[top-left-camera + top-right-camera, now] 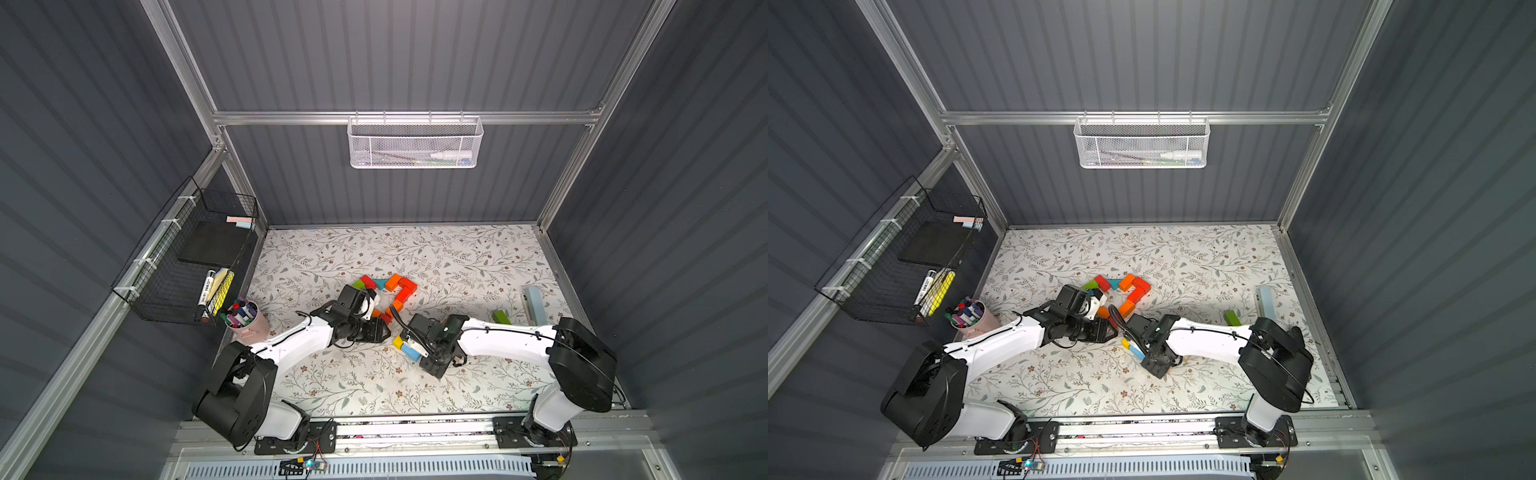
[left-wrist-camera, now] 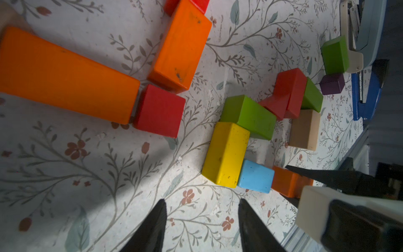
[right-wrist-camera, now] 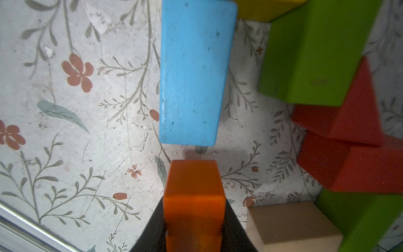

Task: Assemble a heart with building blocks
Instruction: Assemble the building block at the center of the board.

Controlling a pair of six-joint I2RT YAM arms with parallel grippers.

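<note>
Several building blocks form a partial outline (image 1: 395, 295) mid-table in both top views: green, red, teal and orange pieces. My left gripper (image 1: 370, 306) hovers at the outline's near left end, beside a long orange block (image 2: 65, 74) and a red cube (image 2: 160, 111). In the left wrist view it (image 2: 201, 209) is open over bare mat. My right gripper (image 3: 194, 207) is shut on a small orange block (image 3: 194, 196), just short of a blue block (image 3: 194, 72). A loose pile of yellow (image 2: 225, 155), green (image 2: 248, 116), red (image 2: 287, 93) and tan (image 2: 304, 129) blocks lies around it.
A pink cup of marker pens (image 1: 247, 322) stands at the left table edge below a black wire basket (image 1: 187, 257). A stapler (image 1: 534, 305) and a green block (image 1: 501, 316) lie at the right. A purple block (image 2: 332, 84) sits near them. A white mesh basket (image 1: 415, 143) hangs on the back wall.
</note>
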